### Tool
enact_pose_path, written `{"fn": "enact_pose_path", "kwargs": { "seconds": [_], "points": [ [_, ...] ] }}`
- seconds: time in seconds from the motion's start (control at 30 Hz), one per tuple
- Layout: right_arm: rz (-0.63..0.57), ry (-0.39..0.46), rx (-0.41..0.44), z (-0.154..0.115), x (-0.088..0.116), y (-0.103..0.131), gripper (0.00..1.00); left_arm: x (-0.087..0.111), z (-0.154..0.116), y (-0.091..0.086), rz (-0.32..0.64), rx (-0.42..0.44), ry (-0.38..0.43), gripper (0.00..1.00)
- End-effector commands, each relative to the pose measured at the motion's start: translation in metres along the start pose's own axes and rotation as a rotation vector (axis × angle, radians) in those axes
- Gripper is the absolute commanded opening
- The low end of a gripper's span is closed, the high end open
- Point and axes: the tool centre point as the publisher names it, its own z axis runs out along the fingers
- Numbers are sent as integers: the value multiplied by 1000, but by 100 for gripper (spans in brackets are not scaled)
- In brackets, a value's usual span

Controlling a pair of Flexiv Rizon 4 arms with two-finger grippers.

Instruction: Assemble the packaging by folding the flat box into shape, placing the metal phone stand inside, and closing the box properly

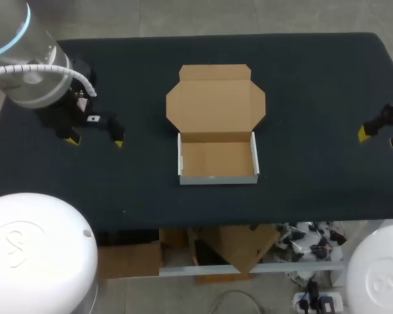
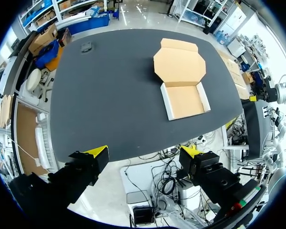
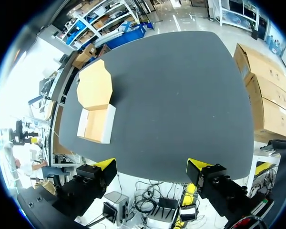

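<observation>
Table: a dark table [image 1: 327,78] carries the box.
Box: a cardboard box [image 1: 217,160] sits at the middle of the table, towards the near edge. It is folded into a shallow tray with white outer walls, and its brown floor shows.
Lid: the lid [image 1: 216,98] stands open, leaning back behind the tray, joined along the back wall, with its flaps spread out.
Left arm: the left arm [image 1: 36,82] is over the table's left part, well apart from the box.
Left jaws: spread wide, with the yellow tips far apart. In the wrist view the box [image 2: 183,90] lies well ahead of them.
Right arm: the right arm [image 1: 388,116] is at the table's right edge, well apart from the box.
Right jaws: spread wide. The box [image 3: 96,121] lies ahead of them, off to one side.
Small dark object: the small dark object [image 2: 86,46] lies near a far corner of the table and is too small to identify.
</observation>
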Motion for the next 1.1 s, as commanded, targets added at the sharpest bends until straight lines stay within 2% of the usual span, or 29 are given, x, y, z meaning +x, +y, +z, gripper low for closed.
{"fn": "enact_pose_path", "kwargs": {
  "seconds": [0.03,0.77,1.1],
  "points": [
    [-3,4,8,-1,1,3,100,1,2,-3,-5,-6,-3,100],
    [-6,7,24,3,1,8,100,-6,12,-7,-54,-12,-16,100],
    [-6,7,24,3,1,8,100,-22,30,-24,-58,-24,-37,100]
  ]
}}
